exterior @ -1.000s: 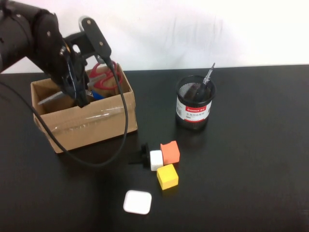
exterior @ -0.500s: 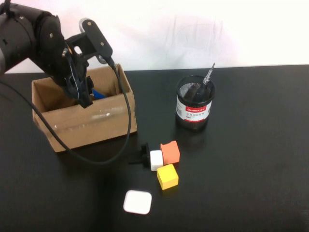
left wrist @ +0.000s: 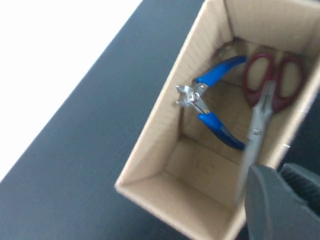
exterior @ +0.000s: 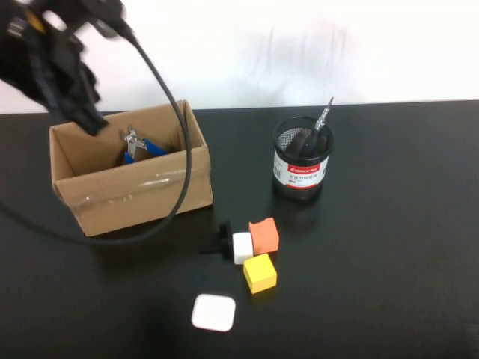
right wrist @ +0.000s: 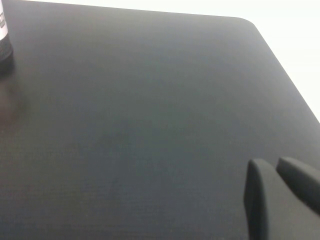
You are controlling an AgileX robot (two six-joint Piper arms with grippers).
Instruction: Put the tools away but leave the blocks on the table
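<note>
Now left claw [exterior: 82, 112] has risen; right claw [right wrist: 280, 195] hovers over table [right wrist: 125, 100].

The left arm is seen at the far left of the high view, raised above the surface, its dark links blurred and a black cable hanging from it in a long loop. The left hand [exterior: 88, 120] is held at the arm's lower end, pointed downward; in the left wrist view its two dark fingers [left wrist: 272, 207] are shown lying close together with nothing between them. The right arm is not seen in the high view. The right hand [right wrist: 280, 192] is shown only in the right wrist view, low over the surface, its two dark fingers [right wrist: 260, 197] close together and empty.
</note>
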